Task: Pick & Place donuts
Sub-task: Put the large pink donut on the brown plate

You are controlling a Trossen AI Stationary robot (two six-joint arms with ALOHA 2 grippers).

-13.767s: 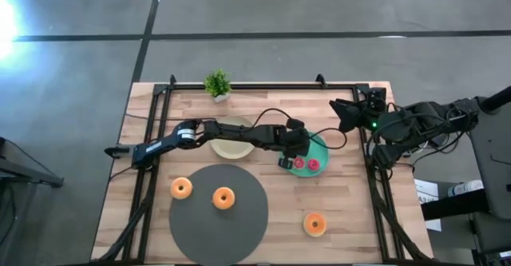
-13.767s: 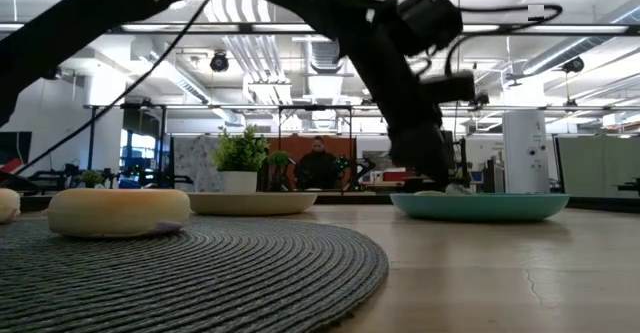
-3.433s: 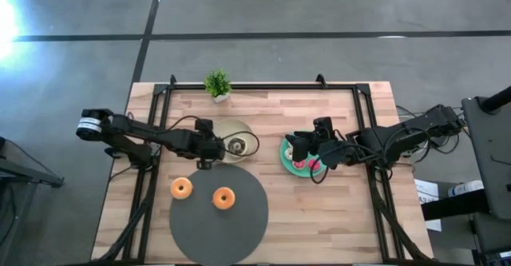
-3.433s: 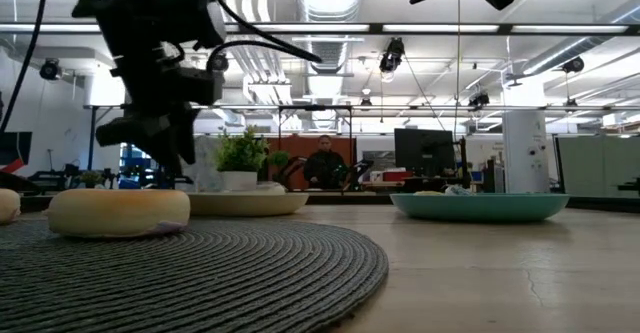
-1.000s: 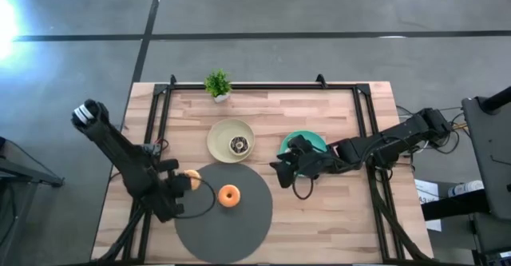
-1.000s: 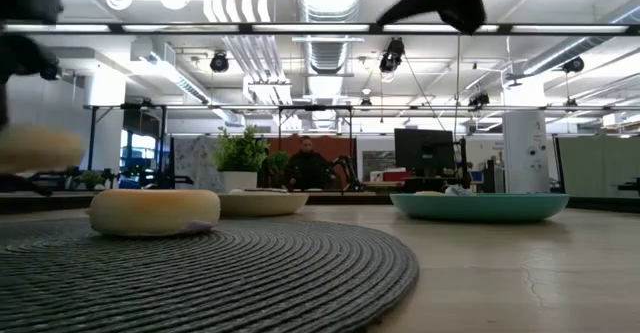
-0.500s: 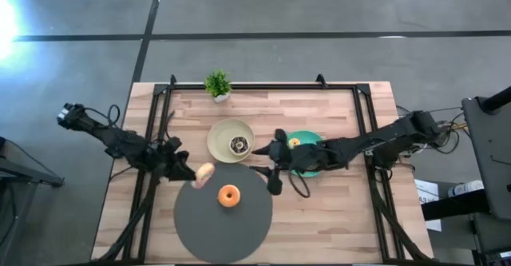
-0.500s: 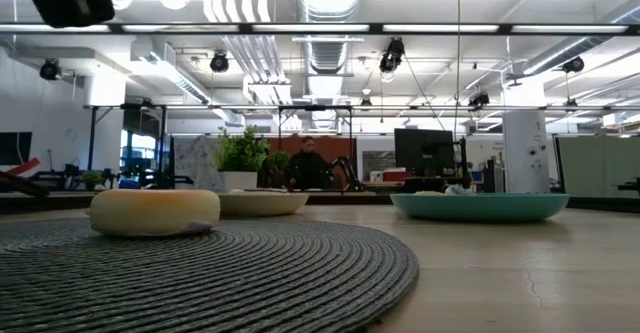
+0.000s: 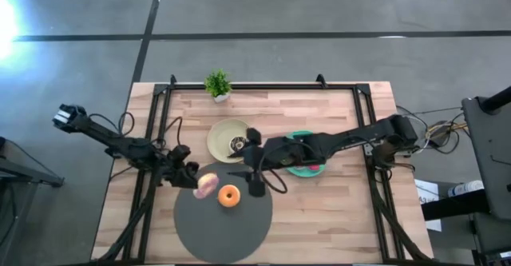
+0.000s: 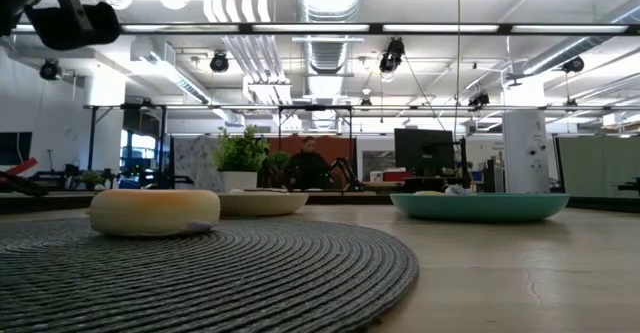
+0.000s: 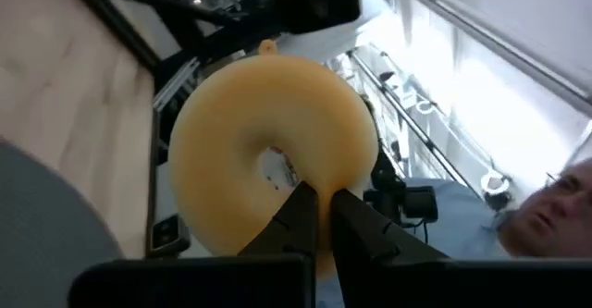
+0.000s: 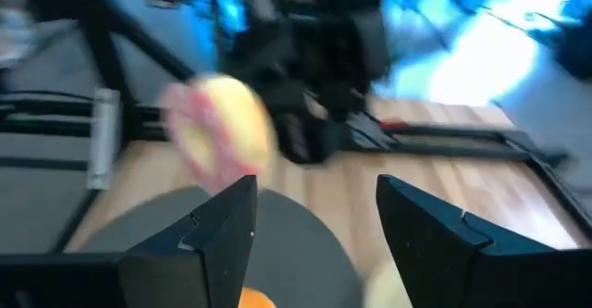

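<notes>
- A donut (image 9: 206, 185) with pink frosting is clamped in the left gripper (image 9: 194, 180). It is held up in the air over the left edge of the dark round mat (image 9: 200, 234). In the left wrist view, the two fingers (image 11: 298, 217) are seen pinched tight on the ring's edge.
- A second donut (image 9: 229, 196) is lying flat on the mat, just to the right of the held one. It must not be bumped.
- The beige plate (image 9: 217, 136) is at the far side of the mat, and a small brown donut (image 9: 237, 144) is already in it.
- The right gripper (image 9: 254, 178) is hanging over the mat's far right part, with its fingers wide apart and nothing in them.
- The teal plate (image 9: 318, 168) is further right, under the right arm.
- The held donut is probably meant for a plate. It should be carried high and slowly, brought to the right gripper, and let go only once that one has hold of it.
</notes>
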